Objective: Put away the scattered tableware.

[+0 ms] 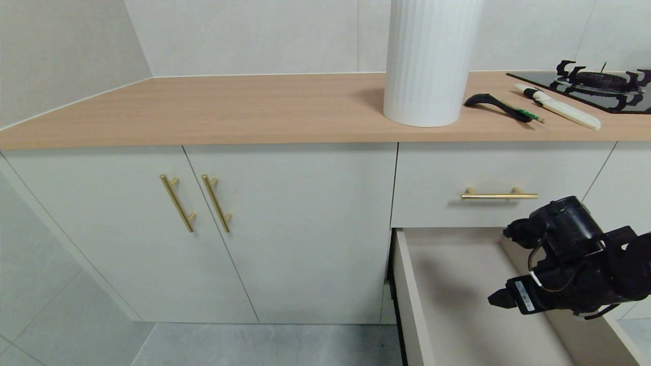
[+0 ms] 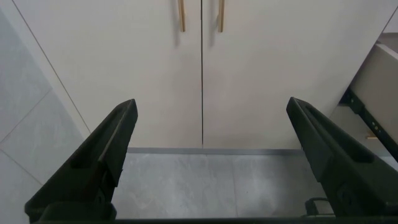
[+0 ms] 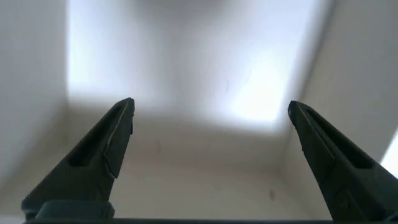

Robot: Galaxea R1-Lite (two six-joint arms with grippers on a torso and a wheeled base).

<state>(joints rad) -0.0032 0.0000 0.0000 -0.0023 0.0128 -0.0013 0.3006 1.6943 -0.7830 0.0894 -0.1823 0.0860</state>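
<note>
On the wooden countertop (image 1: 229, 109), right of a tall white ribbed container (image 1: 430, 61), lie a black spoon (image 1: 496, 107), a thin green-banded stick (image 1: 529, 114) and a cream-handled knife (image 1: 559, 108). The lower drawer (image 1: 457, 295) under them stands pulled out. My right arm (image 1: 572, 264) hangs over this drawer. My right gripper (image 3: 210, 106) is open, holds nothing and faces the pale drawer interior (image 3: 205, 143). My left gripper (image 2: 211, 102) is open and holds nothing, low in front of the cabinet doors (image 2: 201, 68) and the grey floor (image 2: 205, 180).
A black gas hob (image 1: 605, 86) sits at the counter's far right. The upper drawer with a gold handle (image 1: 499, 195) is closed. Two closed cabinet doors with gold handles (image 1: 196, 203) are to the left. The open drawer's side edge (image 2: 373, 81) juts out near my left gripper.
</note>
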